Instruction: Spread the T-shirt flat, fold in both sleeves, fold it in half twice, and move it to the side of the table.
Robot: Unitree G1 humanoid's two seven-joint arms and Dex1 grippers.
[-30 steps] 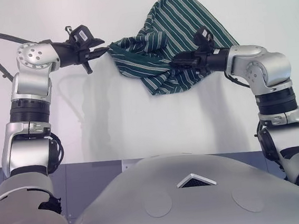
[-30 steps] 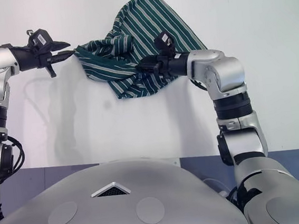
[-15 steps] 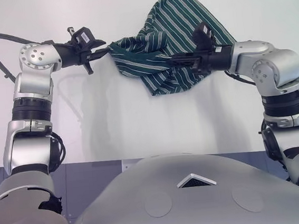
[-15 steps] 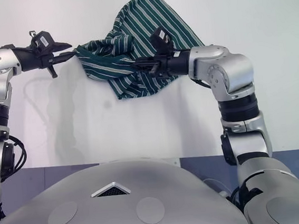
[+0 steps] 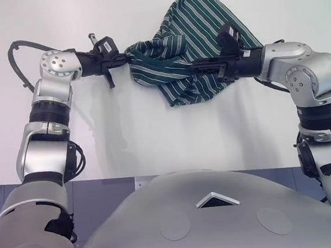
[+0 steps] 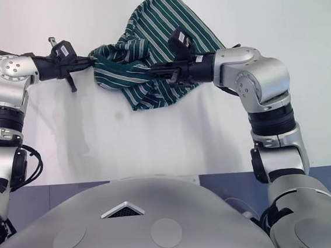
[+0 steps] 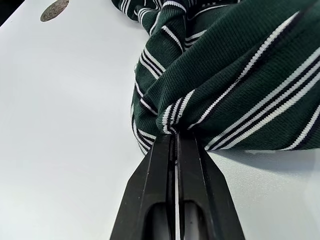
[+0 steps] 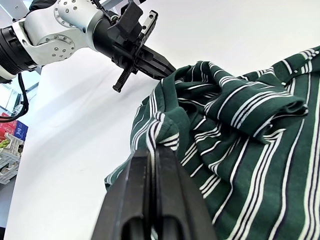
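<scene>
Green-striped and bunched at the far middle of the table, the T-shirt is clamped by the left end effector at its edge and the right end effector mid-fold; spreading it well likely means drawing them apart low and evenly.

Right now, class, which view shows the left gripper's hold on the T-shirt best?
The left wrist view: the left gripper is close up, jaws shut on a bunched fold of the T-shirt. The eye views show it small at the shirt's edge; the right wrist view shows it farther off, side-on.
</scene>
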